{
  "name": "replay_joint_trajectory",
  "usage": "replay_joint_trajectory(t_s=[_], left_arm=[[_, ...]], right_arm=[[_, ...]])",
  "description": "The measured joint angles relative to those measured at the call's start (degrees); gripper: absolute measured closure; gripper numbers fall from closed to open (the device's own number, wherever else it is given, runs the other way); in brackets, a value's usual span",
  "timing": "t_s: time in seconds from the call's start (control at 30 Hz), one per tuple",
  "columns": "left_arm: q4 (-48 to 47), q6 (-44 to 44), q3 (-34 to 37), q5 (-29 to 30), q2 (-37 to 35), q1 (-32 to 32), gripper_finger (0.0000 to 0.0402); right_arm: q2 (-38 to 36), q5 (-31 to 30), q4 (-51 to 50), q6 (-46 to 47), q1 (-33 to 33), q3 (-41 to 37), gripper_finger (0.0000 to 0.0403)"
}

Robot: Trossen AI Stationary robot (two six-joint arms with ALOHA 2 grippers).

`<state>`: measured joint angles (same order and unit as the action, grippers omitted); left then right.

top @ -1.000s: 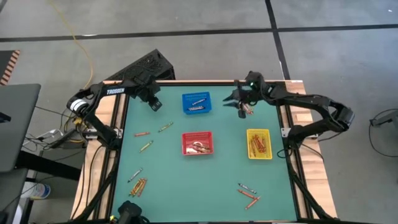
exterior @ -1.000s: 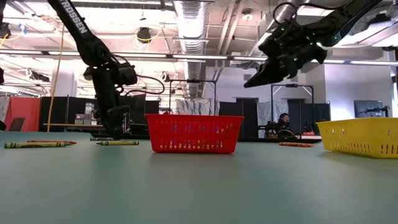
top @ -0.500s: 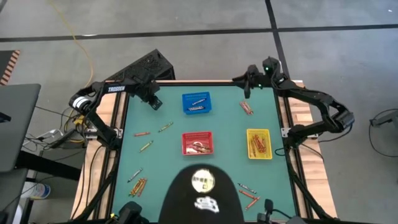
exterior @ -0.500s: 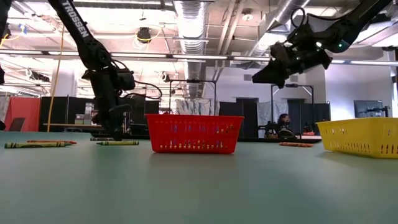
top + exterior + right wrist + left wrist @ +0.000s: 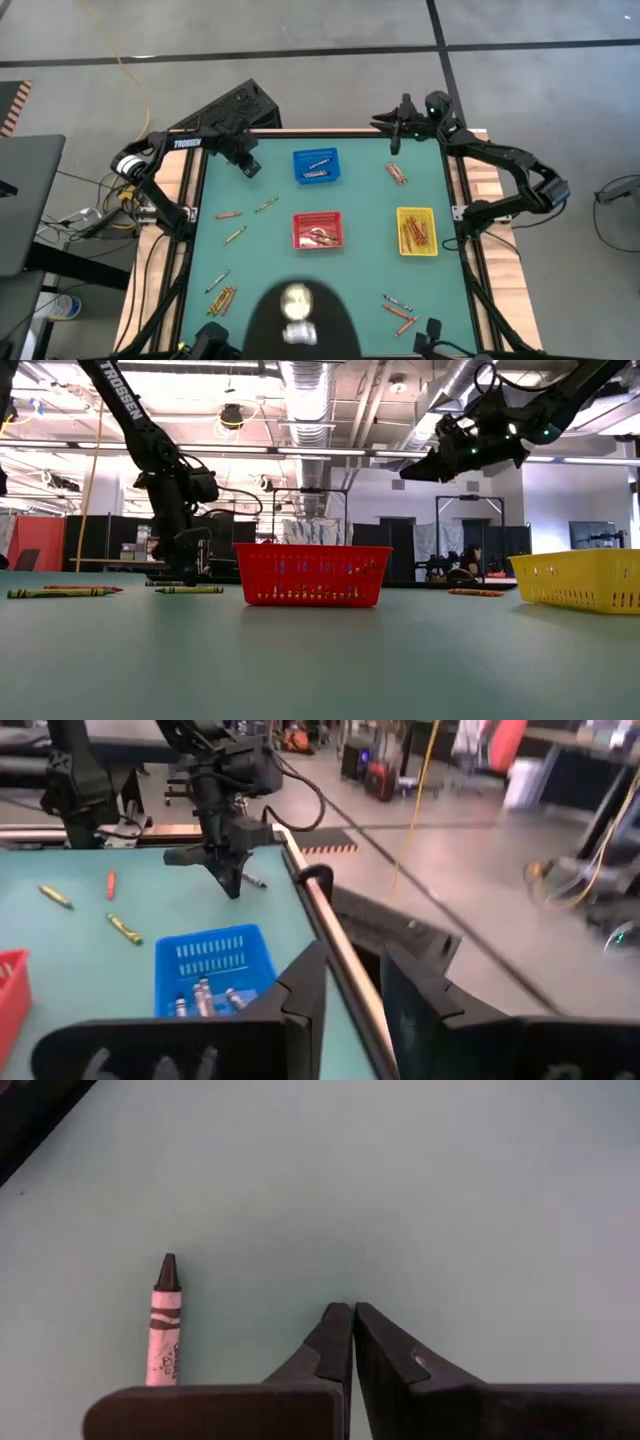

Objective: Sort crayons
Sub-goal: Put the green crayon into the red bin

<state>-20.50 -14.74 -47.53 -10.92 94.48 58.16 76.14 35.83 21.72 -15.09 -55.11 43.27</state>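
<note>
Crayons lie scattered on the green table: a red-orange pair [image 5: 397, 173] at the far right, singles [image 5: 229, 214] [image 5: 265, 205] [image 5: 235, 235] at the left, and clusters near the front left [image 5: 221, 295] and front right [image 5: 400, 312]. My left gripper [image 5: 248, 165] [image 5: 352, 1320] points steeply down at the far left, shut with nothing between its fingers. A pale-wrapped, dark-tipped crayon [image 5: 165, 1325] lies flat just beside it. My right gripper [image 5: 393, 128] [image 5: 355, 990] hangs raised over the far right corner, nearly level, open and empty.
The blue basket [image 5: 315, 166] at the far centre holds greyish crayons; the red basket [image 5: 317, 230] sits mid-table and the yellow basket [image 5: 416, 230] to the right, both with crayons. A person's head [image 5: 295, 320] shows over the near edge.
My right gripper has gone from above the red-orange crayon pair toward the table's far edge, rising and tipping up to nearly level; the pair lies on the table where the gripper was. A person's head has come into the high view at the near edge.
</note>
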Motion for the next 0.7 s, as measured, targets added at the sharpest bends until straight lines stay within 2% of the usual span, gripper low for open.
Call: replay_joint_trajectory(t_s=[0.13,0.3,0.43,0.5,0.6,0.7], left_arm=[[2.5,-2.4,-0.7,-0.3,0.2,-0.9,0.0401],[4.3,-5.4,-1.4,0.7,0.2,-3.5,0.0401],[-0.2,-1.0,-1.4,-1.4,-2.0,-6.9,0.0401],[-6.5,-0.8,-1.3,-4.4,-4.8,-9.5,0.0401],[-9.1,3.4,1.4,-6.1,-9.9,-15.4,0.0401],[-6.9,9.5,4.8,-5.1,-14.7,-23.1,0.0401]], right_arm=[[0.0,0.0,1.2,0.7,2.2,0.0,0.0306],[0.0,0.1,-2.5,13.3,7.3,0.0,0.0306],[-0.3,0.0,-6.6,17.5,12.2,0.0,0.0306],[-1.4,0.1,-9.2,19.6,14.7,0.0,0.0306],[-3.2,-0.8,-15.8,17.4,19.3,0.0,0.0306],[-4.3,-8.1,-18.8,16.2,25.2,0.0,0.0306]])
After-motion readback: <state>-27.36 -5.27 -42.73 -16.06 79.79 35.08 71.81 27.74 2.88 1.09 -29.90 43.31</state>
